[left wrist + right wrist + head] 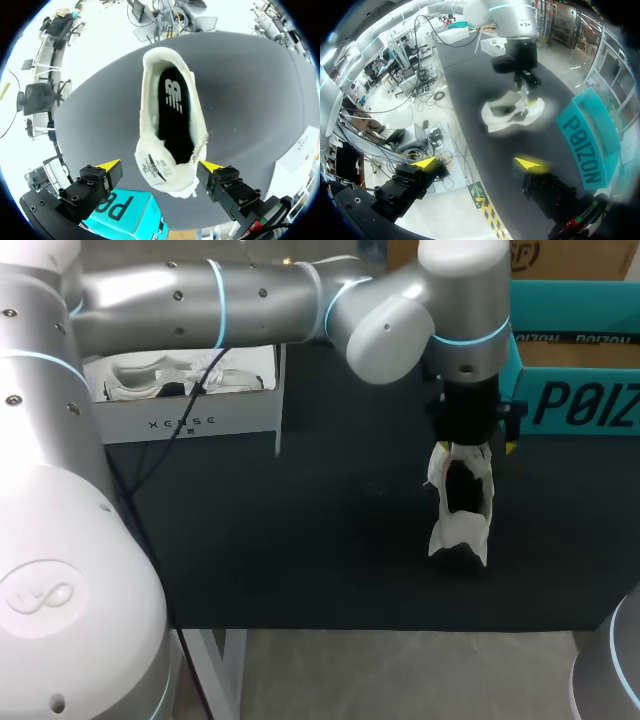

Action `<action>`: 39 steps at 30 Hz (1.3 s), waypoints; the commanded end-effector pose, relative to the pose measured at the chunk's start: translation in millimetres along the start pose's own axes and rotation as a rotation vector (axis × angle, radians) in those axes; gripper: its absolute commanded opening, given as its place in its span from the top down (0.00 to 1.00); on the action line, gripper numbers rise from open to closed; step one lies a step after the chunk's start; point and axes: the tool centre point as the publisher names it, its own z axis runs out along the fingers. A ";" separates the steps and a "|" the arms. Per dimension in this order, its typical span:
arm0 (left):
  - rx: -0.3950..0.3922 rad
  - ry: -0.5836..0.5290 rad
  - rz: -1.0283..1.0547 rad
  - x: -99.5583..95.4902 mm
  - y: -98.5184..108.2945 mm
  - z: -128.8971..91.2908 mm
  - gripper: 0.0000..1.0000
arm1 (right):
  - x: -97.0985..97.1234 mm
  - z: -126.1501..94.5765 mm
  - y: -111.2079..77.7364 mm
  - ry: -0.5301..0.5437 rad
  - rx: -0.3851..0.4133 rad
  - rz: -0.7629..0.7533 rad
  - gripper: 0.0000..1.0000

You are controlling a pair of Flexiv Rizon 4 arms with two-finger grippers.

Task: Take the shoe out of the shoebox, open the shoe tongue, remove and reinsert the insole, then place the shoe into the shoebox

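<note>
Looks like the tongue step, close to done. Shoe (pixel 462 502) lying on the surface (pixel 300 540), just beside the teal box (pixel 575 400). Tongue (pixel 154 165) folded out, label up. Black insole (pixel 175 107) seated inside and plainly exposed.

Left gripper (pixel 160 164) poised over the tongue end, jaws apart: 1 tip at the shoe's side, the other just clear of it, gripping nothing. Right gripper (pixel 476 162) well back from the shoe, jaws apart, nothing between.

Advice for the insole:

- Narrow the left jaws before going in; too wide as set to pinch a thin edge.
- Reach past the tongue to the heel end of the opening, ahead of the jaws.
- Take only the insole's rim, not the lining beside it.
- Bring the right gripper in to pin the shoe by a sidewall; otherwise likely to rise whole, being light and soft.
- Peel up slowly, heel first, sliding out along the shoe rather than straight up.
- Keep the tongue splayed throughout.
- Stay clear of the teal box on the lift.
</note>
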 end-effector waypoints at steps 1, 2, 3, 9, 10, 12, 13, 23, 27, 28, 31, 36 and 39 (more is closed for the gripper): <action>-0.018 0.013 -0.001 6.8 -0.2 -16.2 0.00 | 0.1 0.7 -0.6 -0.001 0.002 0.001 0.00; -0.021 0.014 -0.002 7.7 0.4 -18.1 0.00 | 0.1 0.7 -0.6 -0.001 0.002 0.001 0.00; -0.029 0.017 -0.003 9.2 2.2 -22.7 0.00 | 0.1 0.7 -0.6 -0.001 0.002 0.001 0.00; -0.055 0.028 0.001 14.7 10.9 -37.2 0.00 | 0.1 0.7 -0.6 -0.001 0.002 0.001 0.00; -0.055 0.026 0.002 15.6 13.1 -36.6 0.00 | 0.1 0.7 -0.6 -0.001 0.002 0.001 0.00; -0.058 0.021 0.008 16.6 20.0 -34.4 0.56 | 0.1 0.7 -0.6 -0.001 0.002 0.001 0.00; -0.057 0.017 0.020 16.1 21.8 -33.8 0.90 | 0.1 0.7 -0.6 -0.001 0.002 0.001 0.00; -0.048 0.015 0.086 4.6 38.2 -14.6 1.00 | 0.1 0.7 -0.6 -0.001 0.002 0.001 0.00; -0.041 0.006 0.091 0.1 35.4 -7.8 1.00 | 0.1 0.7 -0.6 -0.001 0.002 0.001 0.00; -0.040 0.005 0.091 -0.9 34.2 -6.7 1.00 | 0.1 0.7 -0.6 -0.001 0.002 0.001 0.00; -0.025 0.004 0.095 -2.2 29.2 -2.3 1.00 | 0.1 0.7 -0.6 -0.001 0.002 0.001 0.00; -0.003 -0.001 0.072 1.3 10.8 -2.7 1.00 | 0.1 0.7 -0.6 -0.001 0.002 0.001 0.00; 0.013 -0.008 0.050 4.2 -6.5 -2.0 1.00 | 0.1 0.7 -0.6 -0.001 0.002 0.001 0.00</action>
